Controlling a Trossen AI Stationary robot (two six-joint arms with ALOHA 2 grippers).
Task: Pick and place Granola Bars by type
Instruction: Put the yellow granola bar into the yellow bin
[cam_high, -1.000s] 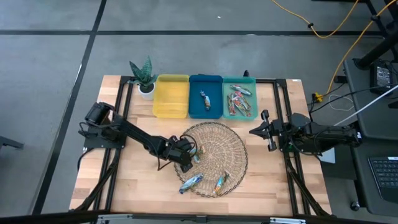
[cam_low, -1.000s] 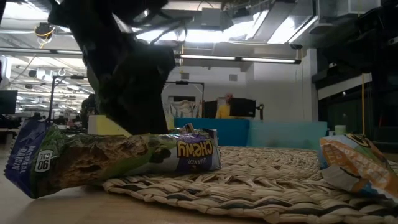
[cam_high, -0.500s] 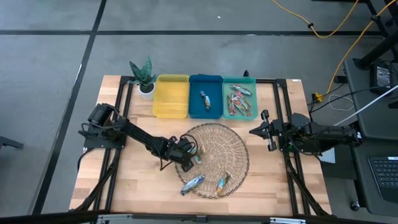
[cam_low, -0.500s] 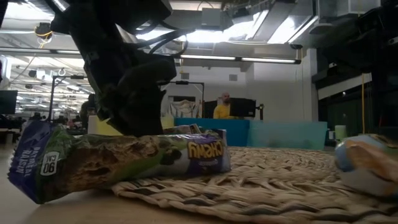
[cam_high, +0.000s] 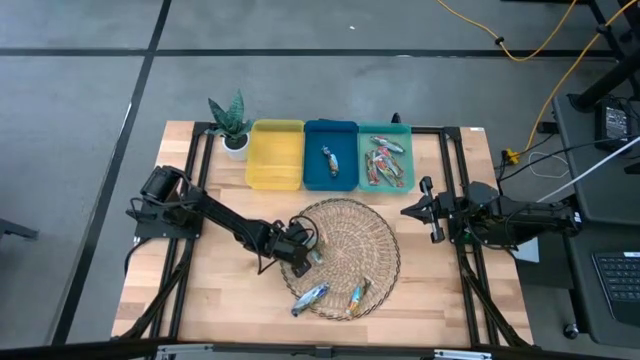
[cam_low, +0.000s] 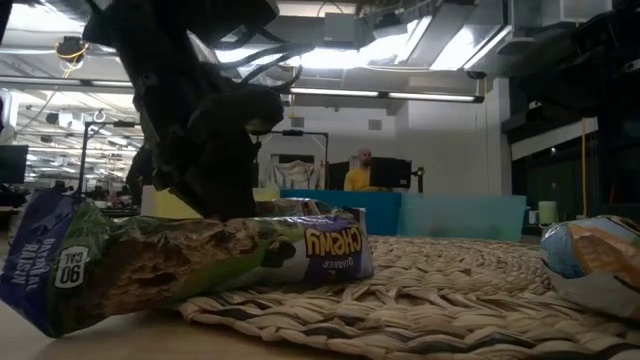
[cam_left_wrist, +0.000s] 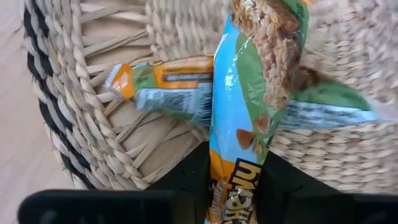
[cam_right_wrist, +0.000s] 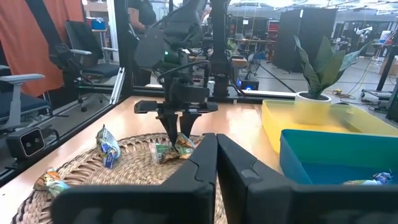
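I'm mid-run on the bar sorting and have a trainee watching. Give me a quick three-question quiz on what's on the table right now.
1. True or false: the blue bin holds exactly one granola bar.
2. Which gripper is down over the woven basket? A: the left gripper. B: the right one. C: both.
3. Fill in: the bin with no bars in it is the ___ one.

Key
1. True.
2. A; its fingers flank a bar at the basket's left side, while the other arm waits off to the right.
3. Yellow; the yellow bin shows only its bare floor.
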